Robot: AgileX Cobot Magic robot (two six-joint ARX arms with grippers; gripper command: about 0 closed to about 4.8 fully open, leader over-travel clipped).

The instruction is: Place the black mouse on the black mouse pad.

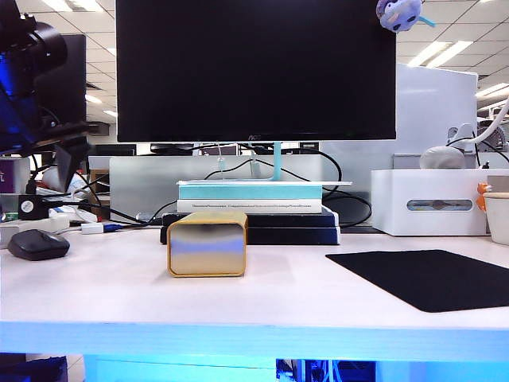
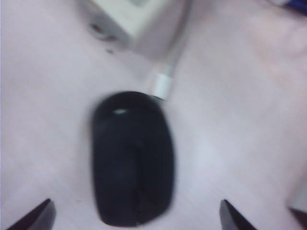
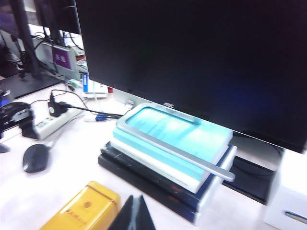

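The black mouse (image 1: 38,244) lies on the white table at the far left. In the left wrist view the mouse (image 2: 132,167) is straight below my left gripper (image 2: 135,205). That gripper is open, one dark fingertip (image 2: 41,213) on each side of the mouse and clear of it. The black mouse pad (image 1: 433,277) lies flat at the table's front right, empty. My right gripper (image 3: 134,213) is shut with nothing in it, held high above the table, with the mouse (image 3: 36,157) far off. Neither wrist view shows the pad.
A gold box (image 1: 207,243) stands mid-table between mouse and pad. Behind it a monitor (image 1: 254,68) rests on stacked books (image 1: 250,200). A white plug (image 2: 162,86) and a power strip (image 3: 48,123) lie just behind the mouse. A white box (image 1: 429,203) stands at the back right.
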